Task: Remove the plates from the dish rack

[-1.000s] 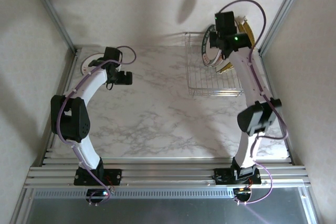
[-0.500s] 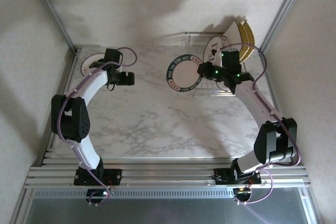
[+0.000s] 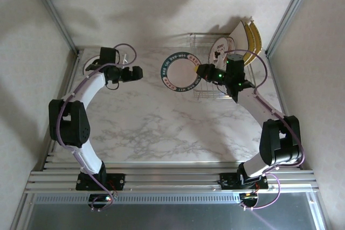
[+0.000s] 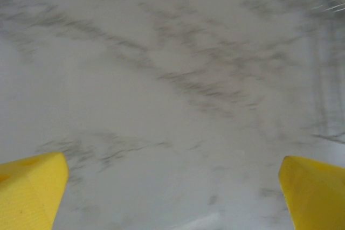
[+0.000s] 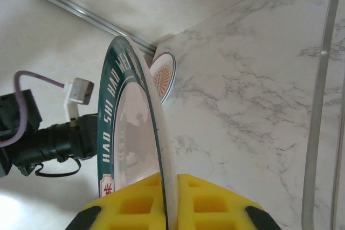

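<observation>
My right gripper (image 3: 199, 72) is shut on the edge of a round white plate (image 3: 179, 72) with a dark green lettered rim, held roughly level above the table just left of the dish rack (image 3: 200, 91). In the right wrist view the plate (image 5: 129, 127) appears edge-on between the yellow fingers (image 5: 215, 203). More plates stand in the rack: a round white one (image 3: 221, 48), a whitish square one (image 3: 241, 35) and a striped yellow one (image 3: 255, 36). My left gripper (image 3: 136, 72) is open, facing the held plate with a gap between; its fingertips (image 4: 32, 187) hang over bare marble.
A small plate with an orange centre (image 5: 163, 76) lies flat at the far left corner of the table, beyond the left arm (image 5: 48, 138). Metal frame rails (image 3: 59, 14) border both sides. The rack's wire edge (image 5: 319, 106) runs close on the right.
The right arm lifted the green-rimmed plate out of the rack and carried it left over the table. The left gripper moved right toward it, staying open.
</observation>
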Robot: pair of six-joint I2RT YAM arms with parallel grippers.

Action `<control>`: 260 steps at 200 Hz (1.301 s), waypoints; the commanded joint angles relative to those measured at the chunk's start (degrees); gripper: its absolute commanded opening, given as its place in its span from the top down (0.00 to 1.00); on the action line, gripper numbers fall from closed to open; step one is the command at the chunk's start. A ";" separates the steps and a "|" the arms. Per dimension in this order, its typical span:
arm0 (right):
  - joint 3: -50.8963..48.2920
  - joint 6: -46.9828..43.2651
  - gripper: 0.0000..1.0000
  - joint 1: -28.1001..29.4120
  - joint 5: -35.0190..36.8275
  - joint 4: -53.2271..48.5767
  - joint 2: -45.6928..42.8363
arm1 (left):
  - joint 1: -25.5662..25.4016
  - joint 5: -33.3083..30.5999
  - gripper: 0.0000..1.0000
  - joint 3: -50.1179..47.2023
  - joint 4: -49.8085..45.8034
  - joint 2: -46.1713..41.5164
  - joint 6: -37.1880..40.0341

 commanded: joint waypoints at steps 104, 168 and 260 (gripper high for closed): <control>11.22 4.11 1.00 2.29 -3.88 6.77 11.56 | -3.32 28.41 0.12 -11.52 34.17 -0.87 -23.11; 13.70 5.44 1.00 4.32 -4.35 8.35 14.62 | -4.69 28.31 0.26 -10.58 35.77 1.03 -24.74; 14.37 5.93 1.00 5.72 -4.27 8.46 15.90 | -5.33 28.07 0.78 -9.96 36.97 2.55 -26.21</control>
